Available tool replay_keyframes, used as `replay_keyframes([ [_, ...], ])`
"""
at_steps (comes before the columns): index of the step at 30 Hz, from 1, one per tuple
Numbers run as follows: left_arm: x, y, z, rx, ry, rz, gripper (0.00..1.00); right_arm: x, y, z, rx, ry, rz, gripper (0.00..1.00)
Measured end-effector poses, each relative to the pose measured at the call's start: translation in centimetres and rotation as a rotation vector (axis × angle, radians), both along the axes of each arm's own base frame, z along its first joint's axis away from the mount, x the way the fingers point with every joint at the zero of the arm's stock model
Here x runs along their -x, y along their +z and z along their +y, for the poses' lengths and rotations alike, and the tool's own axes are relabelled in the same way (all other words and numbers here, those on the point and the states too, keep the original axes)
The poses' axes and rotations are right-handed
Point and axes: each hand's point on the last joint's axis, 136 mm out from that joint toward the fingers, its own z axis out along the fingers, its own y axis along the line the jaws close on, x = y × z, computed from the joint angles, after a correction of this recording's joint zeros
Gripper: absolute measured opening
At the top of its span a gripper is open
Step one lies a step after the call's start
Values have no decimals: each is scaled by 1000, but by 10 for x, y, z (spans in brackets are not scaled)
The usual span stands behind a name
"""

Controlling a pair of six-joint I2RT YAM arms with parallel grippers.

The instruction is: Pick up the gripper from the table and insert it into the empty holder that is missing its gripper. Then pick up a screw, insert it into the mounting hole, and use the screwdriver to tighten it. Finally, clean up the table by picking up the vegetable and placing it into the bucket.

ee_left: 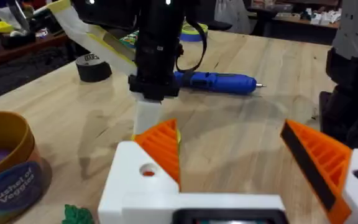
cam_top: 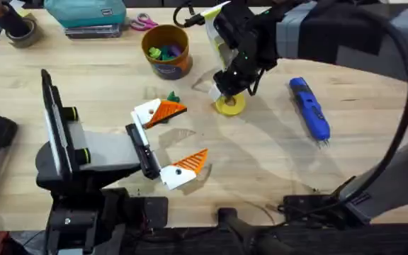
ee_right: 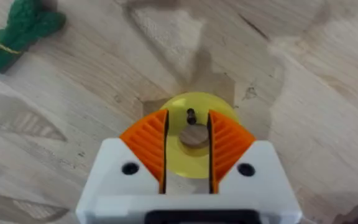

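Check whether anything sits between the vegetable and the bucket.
Nothing visible does: bare table separates the vegetable from the bucket. The left end effector lies on the vegetable's other side; the right end effector is off to the side, over the yellow disc.

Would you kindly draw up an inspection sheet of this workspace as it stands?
Surface: pale wooden table, no spills seen.
Job's things: screwdriver lies flat to the right of the yellow disc; a screw stands on that disc; vegetable lies on the table, outside the bucket, which holds coloured toys.
Clutter: tape roll, scissors and teal box along the far edge.
Grippers: left gripper wide open, orange pads on both fingers; right gripper low over the disc, narrowly open.
Cables: black cables at the near edge.
Surroundings: other benches behind.
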Motion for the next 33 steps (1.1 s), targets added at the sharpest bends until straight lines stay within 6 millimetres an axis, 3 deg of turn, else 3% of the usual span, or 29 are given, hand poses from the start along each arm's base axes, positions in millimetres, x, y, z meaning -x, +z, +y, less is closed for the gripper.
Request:
replay_keyframes([
  [5, 0, 0, 0, 0, 0, 0, 985, 0, 0, 0, 0, 0, 1, 287],
  [14, 0, 0, 0, 0, 0, 0, 985, 0, 0, 0, 0, 0, 1, 18],
  [33, 0, 0, 0, 0, 0, 0, 985, -1, 4, 1, -1, 0, -1, 7],
])
